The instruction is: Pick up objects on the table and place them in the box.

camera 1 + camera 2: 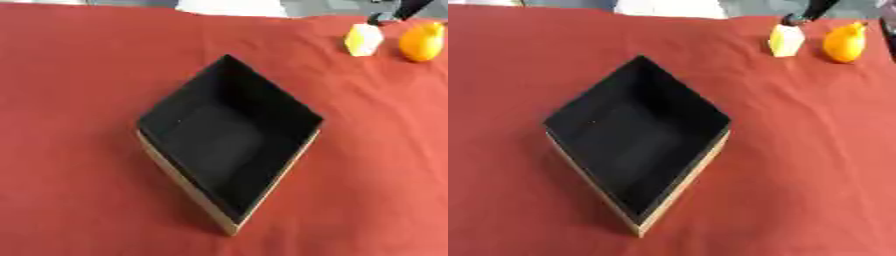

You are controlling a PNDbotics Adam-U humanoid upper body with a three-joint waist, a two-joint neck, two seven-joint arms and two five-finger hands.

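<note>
Nothing sits in the black box point(229, 145) yet. My right hand point(385, 17), fingers unreadable, hovers near the pale yellow block point(363, 40); orange fruit point(422, 42) just beside.

The right hand point(796, 19) shows only as a dark tip at the far right of the table, coming down from the upper right corner of the view. The black arm point(820, 7) slants up and out of view above it. Whether its fingers are straight or curled cannot be made out. The left hand shows in neither view.
</note>
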